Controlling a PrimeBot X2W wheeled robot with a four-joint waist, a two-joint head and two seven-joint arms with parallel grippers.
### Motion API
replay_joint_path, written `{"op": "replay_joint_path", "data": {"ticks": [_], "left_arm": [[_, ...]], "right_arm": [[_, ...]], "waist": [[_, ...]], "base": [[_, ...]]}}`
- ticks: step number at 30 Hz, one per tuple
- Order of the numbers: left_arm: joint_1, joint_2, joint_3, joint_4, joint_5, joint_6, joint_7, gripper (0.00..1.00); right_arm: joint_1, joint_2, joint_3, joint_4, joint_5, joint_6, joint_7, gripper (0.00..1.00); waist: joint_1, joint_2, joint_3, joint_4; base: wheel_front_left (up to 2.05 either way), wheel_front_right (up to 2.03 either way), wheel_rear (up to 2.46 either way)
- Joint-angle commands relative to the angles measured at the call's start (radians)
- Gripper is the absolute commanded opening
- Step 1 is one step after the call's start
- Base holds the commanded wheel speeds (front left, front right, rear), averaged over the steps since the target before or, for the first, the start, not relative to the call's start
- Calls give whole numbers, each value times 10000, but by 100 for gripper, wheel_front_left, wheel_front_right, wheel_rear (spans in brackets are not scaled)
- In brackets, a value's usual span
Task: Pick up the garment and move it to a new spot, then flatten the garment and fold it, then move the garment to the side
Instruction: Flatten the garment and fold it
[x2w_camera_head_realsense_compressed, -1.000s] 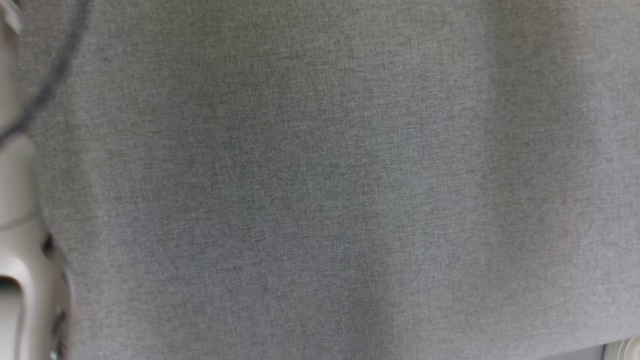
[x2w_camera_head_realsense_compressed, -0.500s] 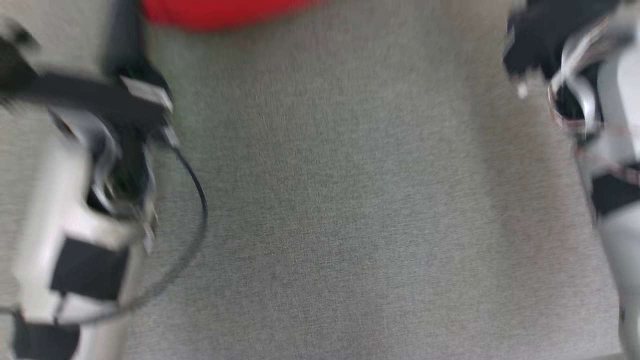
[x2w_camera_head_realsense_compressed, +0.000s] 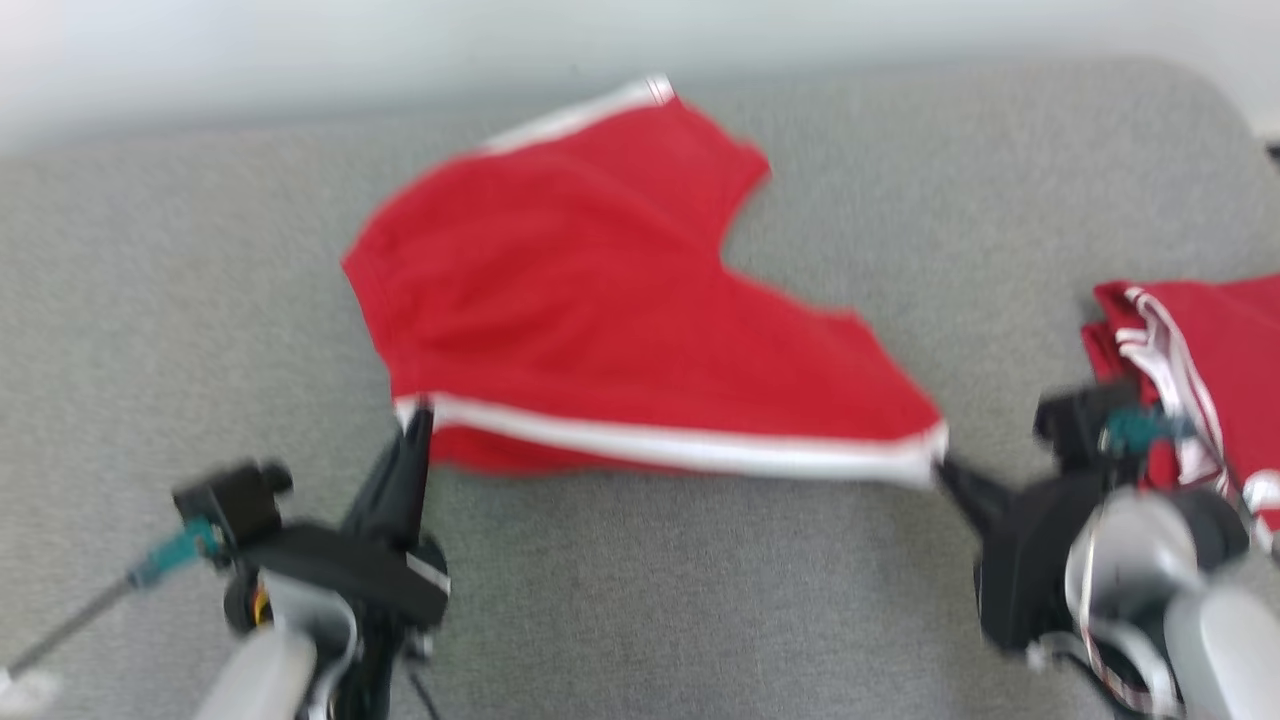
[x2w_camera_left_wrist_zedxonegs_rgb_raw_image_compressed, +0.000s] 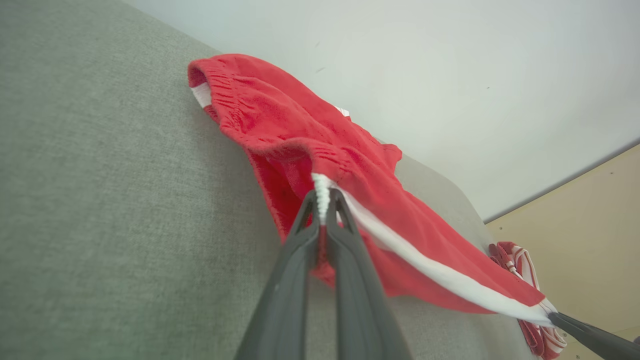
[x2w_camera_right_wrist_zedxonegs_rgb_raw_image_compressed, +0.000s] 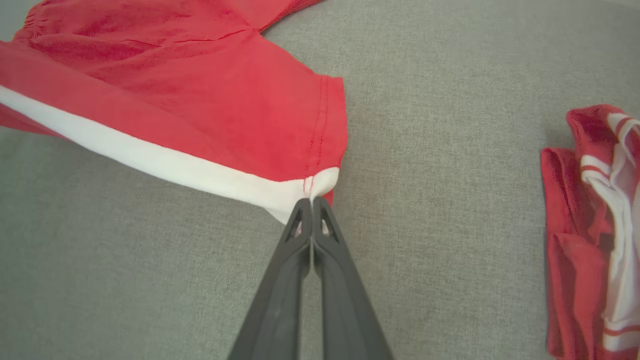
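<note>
Obs: red shorts (x2w_camera_head_realsense_compressed: 600, 310) lie on the grey fabric surface (x2w_camera_head_realsense_compressed: 150, 300), middle of the head view, body spread away from the robot

Near edge = a white side stripe (x2w_camera_head_realsense_compressed: 680, 445), long axis running left to right, stretched between the two arms and raised a little off the surface

Left gripper (x2w_camera_head_realsense_compressed: 420, 420): jaws clamped on the waistband end of that stripe
Right gripper (x2w_camera_head_realsense_compressed: 945, 470): jaws clamped on the leg-hem end

Each arm has its own end, so neither is nearer. The cloth extends forward from both sets of jaws, so I judge that a pull toward the robot would drag it flat

Count: 2 garments (the held shorts; 1 bunched red-and-white piece (x2w_camera_head_realsense_compressed: 1200, 340) at far right, well apart from the shorts); 2 grippers, both gripping; 2 white stripes on the shorts, near and far
</note>
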Motion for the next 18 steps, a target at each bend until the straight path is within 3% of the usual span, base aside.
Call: {"op": "replay_joint_path", "data": {"ticks": [1,11,18], "left_arm": [[455,33,-57,58,62,126,-76,0],[2735,259,-412,-484,131,853,-4,0],[3802,632,-738,-1219,158,1391,593,0]], "right_arm": [[624,40,-101,-386,16,-28,405,0],[3725,128,-514,-2606,231,-28,3282,0],[4997,47,-981,-4121,264,-28,5021,0]], "waist": [[5,3,-1038,209],[5,3,-1514,393],[5,3,-1440,669]], "base": [[0,0,0],[0,0,0],[0,0,0]]}}
